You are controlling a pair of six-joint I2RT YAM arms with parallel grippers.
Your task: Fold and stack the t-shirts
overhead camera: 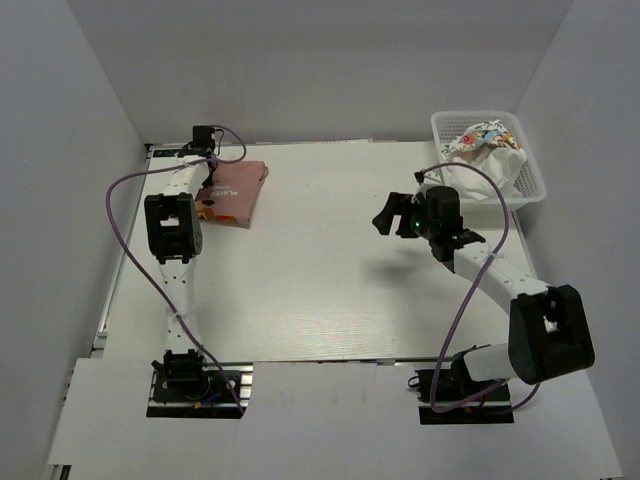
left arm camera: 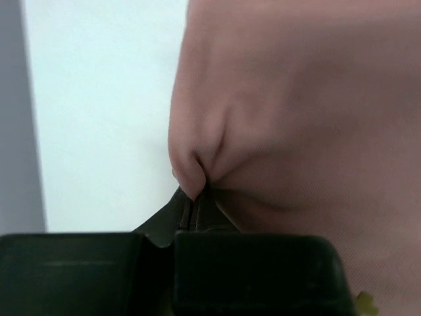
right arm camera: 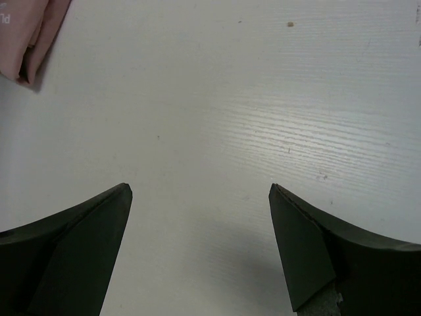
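Observation:
The dusty pink t-shirt (overhead camera: 238, 190) lies folded at the back left of the table. My left gripper (overhead camera: 210, 172) is at its left edge, shut on a pinch of the pink cloth (left arm camera: 191, 178); the cloth fills the right of the left wrist view. A corner of the pink shirt (right arm camera: 33, 29) shows at the top left of the right wrist view. My right gripper (overhead camera: 388, 215) is open and empty above bare table (right arm camera: 200, 191), right of centre. White t-shirts (overhead camera: 490, 165), one with multicoloured print (overhead camera: 478, 135), lie crumpled in the basket.
The white lattice basket (overhead camera: 534, 180) stands at the back right corner. White walls enclose the table on the left, back and right. The table's left edge (overhead camera: 125, 260) runs close to the left arm.

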